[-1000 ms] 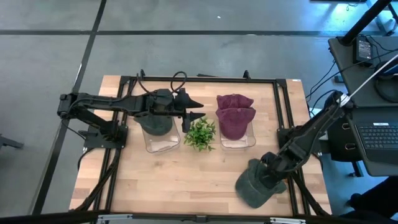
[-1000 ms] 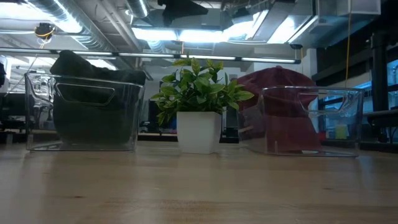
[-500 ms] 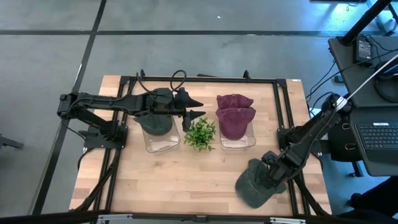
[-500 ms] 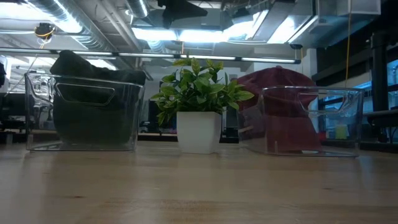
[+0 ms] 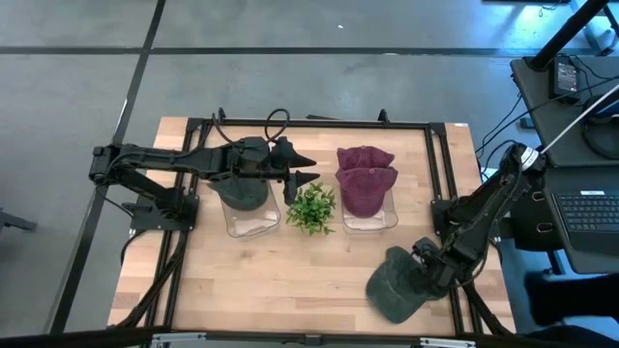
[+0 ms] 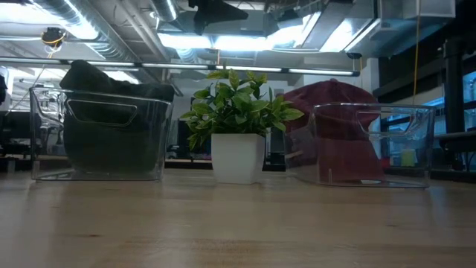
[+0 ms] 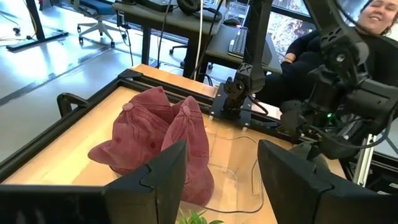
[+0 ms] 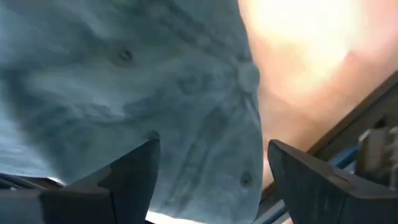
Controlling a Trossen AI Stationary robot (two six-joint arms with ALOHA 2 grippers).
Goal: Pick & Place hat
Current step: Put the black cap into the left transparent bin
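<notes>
A dark grey-green cap (image 5: 390,290) lies crown up on the table near its near right corner; it fills the right wrist view (image 8: 155,93). My right gripper (image 5: 428,274) is right over the cap's right side, open, with one finger over the crown (image 8: 212,149) and the other just past its edge. My left gripper (image 5: 308,168) hovers open above the plant, between the two bins (image 7: 221,155), and holds nothing. The low view shows neither gripper nor this cap. My right gripper comes at the cap's crown (image 8: 205,87) from nearly straight above, its open fingers (image 8: 134,171) spread beside the top button. I cannot tell whether the fingertips touch the cloth. The cap rests flat on the table.
A clear bin (image 5: 250,220) holds a dark cap (image 5: 245,191); another clear bin (image 5: 371,220) holds maroon caps (image 5: 366,179). A small potted plant (image 5: 311,208) stands between them. Black rails frame the table. A person (image 7: 373,25) sits beyond the table's right side.
My right arm has shifted a little toward the table's right and near edge, its gripper staying over the cap. The cap has kept its place.
</notes>
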